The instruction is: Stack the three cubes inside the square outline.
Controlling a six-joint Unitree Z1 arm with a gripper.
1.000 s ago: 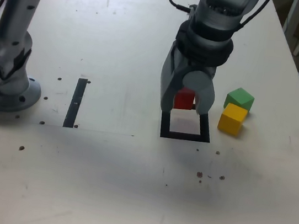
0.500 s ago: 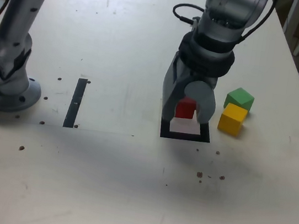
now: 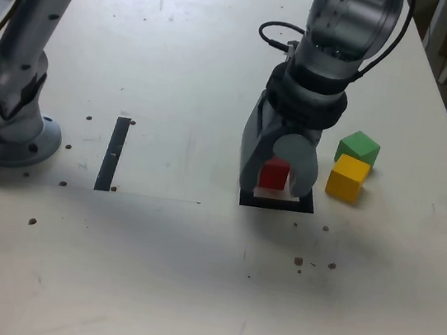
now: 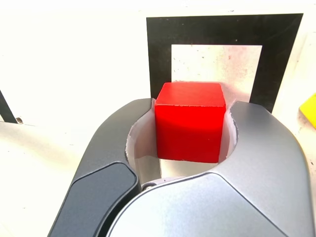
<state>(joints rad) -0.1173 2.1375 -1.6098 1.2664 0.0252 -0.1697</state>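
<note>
My gripper is shut on the red cube, low over the black square outline. In the wrist view the red cube sits clamped between both grey fingers, with the square outline and its pale centre just beyond it. Whether the cube touches the table I cannot tell. To the exterior view's right of the outline lie the yellow cube and, touching it behind, the green cube. A yellow corner shows in the wrist view.
The arm's grey base stands at the exterior view's left. A straight black tape strip lies between the base and the outline. Small dark specks dot the pale table. The table's right edge runs well to the right of the green cube.
The gripper has carried the red cube downward. The yellow and green cubes have stayed put.
</note>
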